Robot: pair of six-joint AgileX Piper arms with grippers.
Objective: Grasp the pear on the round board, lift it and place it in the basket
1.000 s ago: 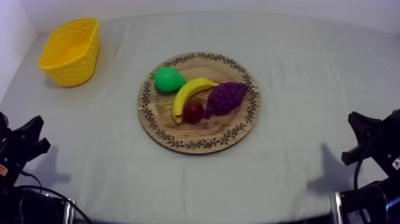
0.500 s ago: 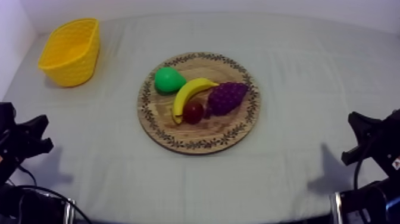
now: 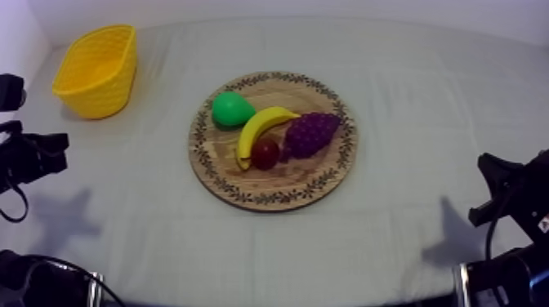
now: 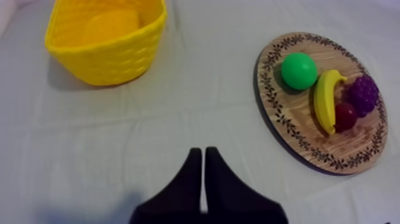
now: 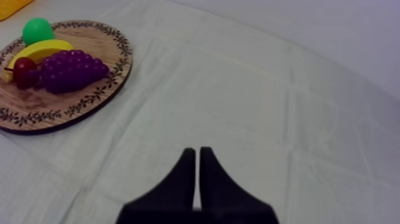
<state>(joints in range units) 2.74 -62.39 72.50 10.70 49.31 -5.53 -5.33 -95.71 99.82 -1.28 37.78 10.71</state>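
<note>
Four toy fruits on the round wooden board (image 4: 296, 122) in the left wrist view: the green pear (image 4: 299, 70) at the rim side nearest the yellow basket (image 4: 107, 44), the banana (image 4: 326, 98) just beside it, then the small red fruit (image 4: 345, 116) and the grapes (image 4: 363, 95) touching the banana's far side. The basket stands well apart from the board on the tabletop (image 4: 196, 89). The left end effector (image 4: 203, 152) hangs over bare cloth, fingers pressed together in a narrow wedge, gripping nothing.

Over to the right wrist view. The right end effector (image 5: 197, 152) is likewise closed tight and empty-handed, above bare cloth and well away from the board. From here the grapes sit nearest and the pear peeks out at the board's far edge.

Now the top view. The board is at the middle of the tabletop, with the pear on its upper-left part, touching the banana. The basket is off in the far left corner. The left arm is raised at the left edge, short of the basket; the right one sits low at the right edge.
</note>
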